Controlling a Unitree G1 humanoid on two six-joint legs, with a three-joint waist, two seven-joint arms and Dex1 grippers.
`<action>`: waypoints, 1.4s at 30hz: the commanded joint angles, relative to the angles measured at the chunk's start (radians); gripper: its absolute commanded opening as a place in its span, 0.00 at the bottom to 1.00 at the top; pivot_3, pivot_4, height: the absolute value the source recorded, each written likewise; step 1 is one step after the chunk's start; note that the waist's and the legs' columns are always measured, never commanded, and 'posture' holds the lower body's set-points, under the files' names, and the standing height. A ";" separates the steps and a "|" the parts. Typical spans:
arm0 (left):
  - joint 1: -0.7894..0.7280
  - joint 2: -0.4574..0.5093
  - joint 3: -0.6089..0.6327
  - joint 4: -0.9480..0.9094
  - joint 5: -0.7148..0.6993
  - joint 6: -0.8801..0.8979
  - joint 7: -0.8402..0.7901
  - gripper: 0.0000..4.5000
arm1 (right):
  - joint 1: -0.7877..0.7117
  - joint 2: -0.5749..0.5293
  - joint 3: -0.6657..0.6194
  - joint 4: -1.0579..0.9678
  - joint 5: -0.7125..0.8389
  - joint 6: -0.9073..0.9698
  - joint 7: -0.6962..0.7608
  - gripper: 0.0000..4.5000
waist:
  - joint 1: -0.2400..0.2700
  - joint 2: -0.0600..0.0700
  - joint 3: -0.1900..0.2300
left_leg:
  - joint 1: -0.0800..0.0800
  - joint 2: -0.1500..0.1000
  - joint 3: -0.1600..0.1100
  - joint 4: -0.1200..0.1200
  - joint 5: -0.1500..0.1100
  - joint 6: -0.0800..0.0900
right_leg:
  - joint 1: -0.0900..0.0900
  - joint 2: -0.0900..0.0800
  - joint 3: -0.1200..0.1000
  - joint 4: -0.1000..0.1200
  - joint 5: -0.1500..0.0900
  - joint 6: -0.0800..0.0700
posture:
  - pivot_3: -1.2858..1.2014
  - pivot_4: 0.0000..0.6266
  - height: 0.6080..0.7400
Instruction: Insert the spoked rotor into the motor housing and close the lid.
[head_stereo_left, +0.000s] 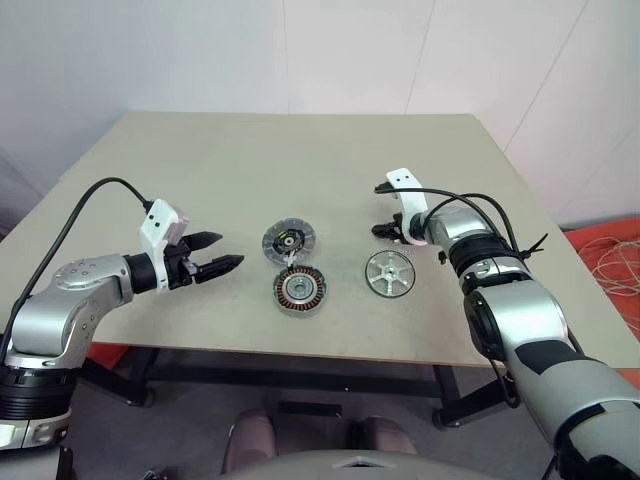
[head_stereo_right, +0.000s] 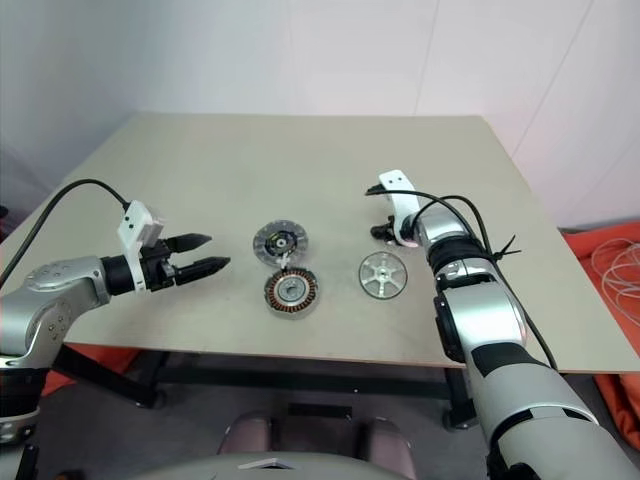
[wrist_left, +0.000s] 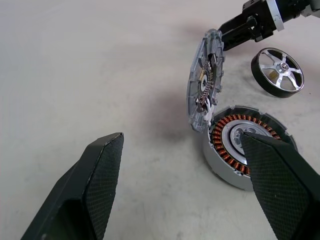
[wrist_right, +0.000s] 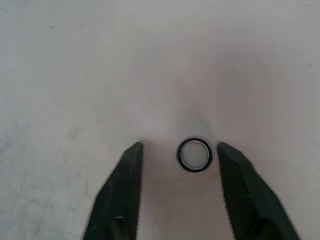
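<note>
The spoked rotor (head_stereo_left: 389, 273) lies flat on the table, right of the motor housing (head_stereo_left: 300, 290), whose copper windings face up. The lid (head_stereo_left: 289, 240) is swung open and joined to the housing's far edge. My right gripper (head_stereo_left: 385, 232) points down at the table just behind the rotor. Its fingers are open, and a tiny thin metal ring (wrist_right: 194, 155) lies on the table between them, touching neither. My left gripper (head_stereo_left: 232, 250) hovers open and empty left of the housing, pointing toward it. The left wrist view shows the housing (wrist_left: 245, 145), lid (wrist_left: 202, 90) and rotor (wrist_left: 278, 71).
The beige table (head_stereo_left: 200, 170) stands against a white wall, with its front edge close to me. Red cloth and coiled cables (head_stereo_left: 610, 260) lie on the floor to the right.
</note>
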 joint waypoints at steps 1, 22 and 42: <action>-0.016 0.000 0.011 -0.010 0.001 -0.025 -0.001 0.88 | -0.011 -0.003 -0.011 -0.006 0.000 0.003 0.002 0.31 | -0.001 0.000 0.000 | 0.000 0.000 0.000 0.000 0.000 0.000 | 0.000 0.000 0.000 0.000 0.000 0.000 | 0.52 0.00 1.00; 0.082 0.025 0.090 -0.019 -0.030 -0.150 -0.112 0.88 | 0.160 -0.191 0.165 -0.695 0.054 0.284 0.452 0.14 | 0.006 0.000 0.000 | -0.004 0.000 0.000 0.000 0.000 0.000 | -0.002 0.000 0.000 -0.001 0.000 0.000 | 0.52 0.00 1.00; 0.221 0.071 0.108 -0.001 -0.011 -0.282 -0.287 0.88 | 0.165 -0.148 0.437 -1.094 0.179 0.372 0.609 0.14 | 0.003 -0.001 0.001 | 0.010 0.000 0.000 -0.001 0.000 0.000 | 0.006 0.000 0.003 0.000 -0.004 0.007 | 0.52 0.00 1.00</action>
